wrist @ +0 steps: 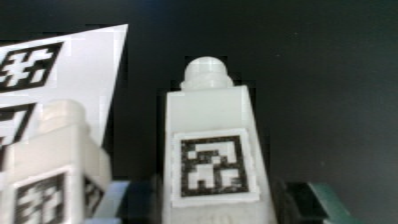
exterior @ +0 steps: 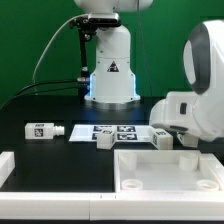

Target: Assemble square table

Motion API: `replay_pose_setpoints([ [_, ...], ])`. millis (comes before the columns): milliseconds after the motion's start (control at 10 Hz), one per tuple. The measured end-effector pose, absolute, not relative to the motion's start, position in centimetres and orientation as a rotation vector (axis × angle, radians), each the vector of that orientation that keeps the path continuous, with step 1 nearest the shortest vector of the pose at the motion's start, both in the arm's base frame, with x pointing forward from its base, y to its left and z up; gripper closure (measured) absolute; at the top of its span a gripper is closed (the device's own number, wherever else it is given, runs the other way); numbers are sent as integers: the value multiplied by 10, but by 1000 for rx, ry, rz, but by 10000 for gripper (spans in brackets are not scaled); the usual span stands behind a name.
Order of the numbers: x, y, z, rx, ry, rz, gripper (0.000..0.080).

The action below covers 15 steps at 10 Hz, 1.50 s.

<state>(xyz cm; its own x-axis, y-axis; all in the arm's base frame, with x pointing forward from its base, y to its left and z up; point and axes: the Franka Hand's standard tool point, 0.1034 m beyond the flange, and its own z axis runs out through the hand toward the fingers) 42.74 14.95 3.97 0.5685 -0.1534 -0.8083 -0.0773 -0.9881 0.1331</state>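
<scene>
Wrist view shows the tool [wrist: 210, 208] with its fingers [wrist: 313, 203] apart, one on each side of a white tagged leg [wrist: 214, 150] whose rounded peg end points away from the camera. A thin dark gap shows on either flank, but it is most likely clamped. A second leg [wrist: 50, 165] sits just beside it, near the marker board [wrist: 63, 60]. In the exterior view the arm [exterior: 196, 90] hangs low over the table [exterior: 40, 105] at that view's right, next to the square top [exterior: 150, 151], which lies rim-up with no leg seen fitted. I judge this a leg pick-up. The next move calls for lifting the leg without nudging its neighbour, then carrying it to a corner of the top
</scene>
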Motion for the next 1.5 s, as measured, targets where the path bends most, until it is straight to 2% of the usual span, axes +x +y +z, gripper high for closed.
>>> replay_pose_setpoints([
  [200,453,141,84,2800,-95,-1212,509],
  [300,458,140,98,2852,-62,-1073,509],
  [500,461,145,90,2933,-61,-902,509],
  [700,468,149,93,3002,-50,-729,509],
  [800,489,151,103,3035,-20,-610,509],
  [1000,511,152,141,3098,15,-382,509],
  [1100,503,151,136,3108,22,-327,509],
  [1300,509,157,129,3151,23,-127,509],
  [1500,528,154,134,3178,12,-10,509],
])
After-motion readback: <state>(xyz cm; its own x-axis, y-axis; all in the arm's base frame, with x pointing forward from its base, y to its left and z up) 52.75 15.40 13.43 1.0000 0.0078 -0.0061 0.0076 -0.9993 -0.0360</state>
